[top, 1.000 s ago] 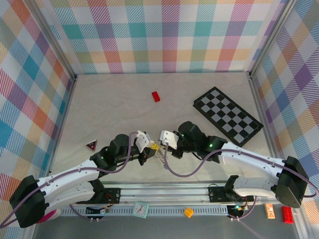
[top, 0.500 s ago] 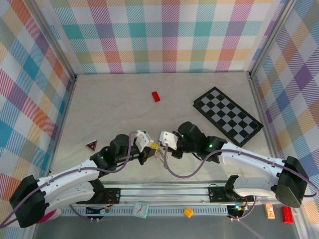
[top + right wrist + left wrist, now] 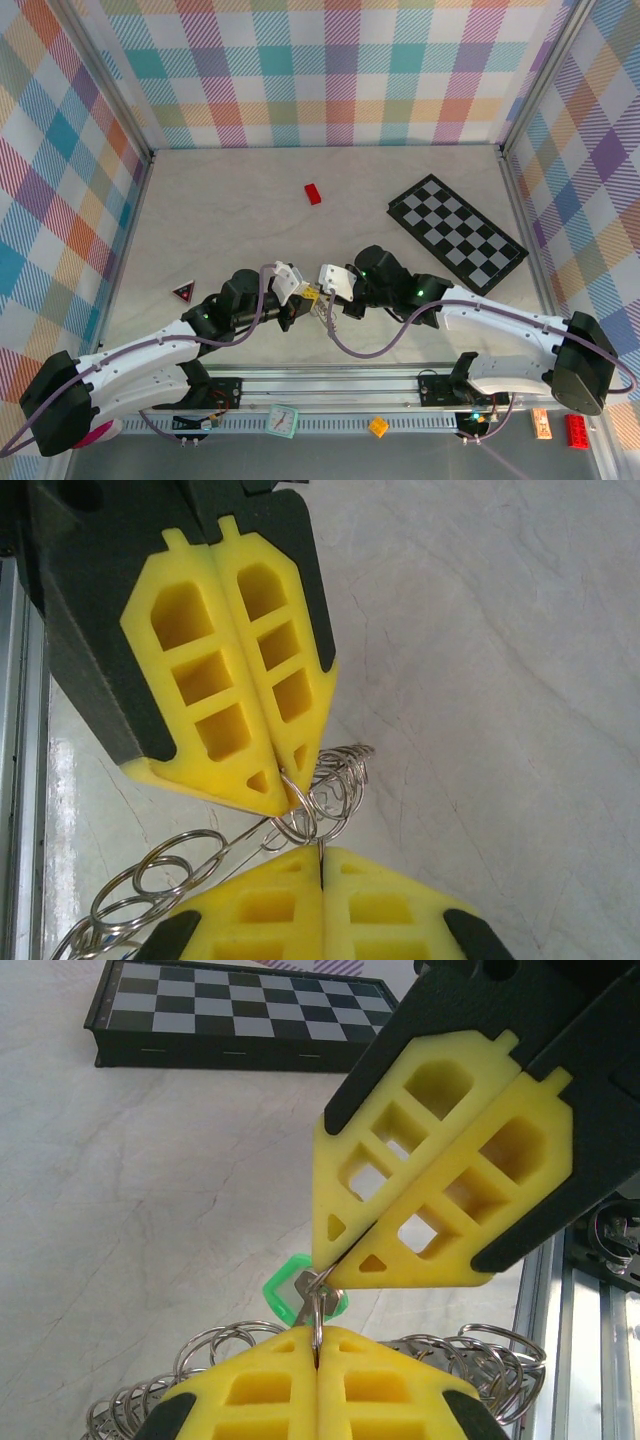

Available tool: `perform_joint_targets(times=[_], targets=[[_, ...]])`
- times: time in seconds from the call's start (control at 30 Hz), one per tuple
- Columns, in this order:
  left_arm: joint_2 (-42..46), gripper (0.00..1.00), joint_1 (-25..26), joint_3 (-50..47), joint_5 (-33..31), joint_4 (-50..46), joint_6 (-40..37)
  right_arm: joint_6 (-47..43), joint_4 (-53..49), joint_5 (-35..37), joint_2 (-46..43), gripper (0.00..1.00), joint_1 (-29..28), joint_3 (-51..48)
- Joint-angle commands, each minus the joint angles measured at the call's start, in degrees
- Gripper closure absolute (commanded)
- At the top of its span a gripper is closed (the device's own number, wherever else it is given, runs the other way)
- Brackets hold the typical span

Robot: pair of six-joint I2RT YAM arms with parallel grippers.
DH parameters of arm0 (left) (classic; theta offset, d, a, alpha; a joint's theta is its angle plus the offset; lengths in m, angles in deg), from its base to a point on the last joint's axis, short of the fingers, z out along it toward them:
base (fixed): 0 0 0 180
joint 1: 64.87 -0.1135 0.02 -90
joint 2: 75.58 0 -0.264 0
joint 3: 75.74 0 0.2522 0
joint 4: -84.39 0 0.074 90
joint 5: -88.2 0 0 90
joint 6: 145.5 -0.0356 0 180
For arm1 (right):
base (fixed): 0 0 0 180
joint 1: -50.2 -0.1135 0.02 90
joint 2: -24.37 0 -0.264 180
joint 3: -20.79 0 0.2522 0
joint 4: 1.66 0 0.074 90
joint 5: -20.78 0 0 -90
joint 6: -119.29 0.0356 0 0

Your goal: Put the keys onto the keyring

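The left arm's fingers (image 3: 260,1390) were clenched on a thin strand of the keyring (image 3: 205,1348), whose tangled silvery loops spread to either side of them over the marbled worktop (image 3: 150,1190). The right arm's fingers (image 3: 420,1160) were clenched too, their tips pointing down and almost meeting the left pair tip to tip. The green-headed key (image 3: 292,1300) hung just at those right tips, its metal part reaching into the pinch (whether they gripped the key itself or ring wire I could not tell). The strand ran straight from one seam towards the other. The next move likely turned on sliding the key's head along that line, towards the left pair, with both arms equally close.
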Motion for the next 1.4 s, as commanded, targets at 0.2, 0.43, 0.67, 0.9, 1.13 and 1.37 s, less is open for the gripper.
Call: perform_joint_targets(times=[0.2, 0.43, 0.67, 0.9, 1.13, 1.37], targets=[[0.1, 1.00, 0.3, 2.3, 0.1, 2.0, 0.3, -0.2, 1.6, -1.6, 0.0, 1.00, -0.6, 0.6], [0.2, 1.00, 0.3, 2.4, -0.5, 1.7, 0.4, -0.5, 1.1, -2.9, 0.0, 1.00, -0.8, 0.7], [0.0, 1.00, 0.2, 2.6, -0.8, 1.6, 0.6, -0.7, 0.2, 3.0, 0.4, 1.00, -1.0, 1.3], [-0.1, 1.00, 0.3, 2.5, -0.8, 1.7, 0.6, -0.7, 1.2, 3.2, -0.8, 1.00, -1.0, 0.5], [0.0, 1.00, 0.3, 2.6, -0.9, 1.7, 0.6, -0.6, 0.8, 0.0, -0.7, 1.00, -1.0, 0.3], [-0.2, 1.00, 0.3, 2.6, -0.9, 1.9, 0.6, -0.7, 0.4, -1.7, -0.7, 1.00, -1.1, 0.4]])
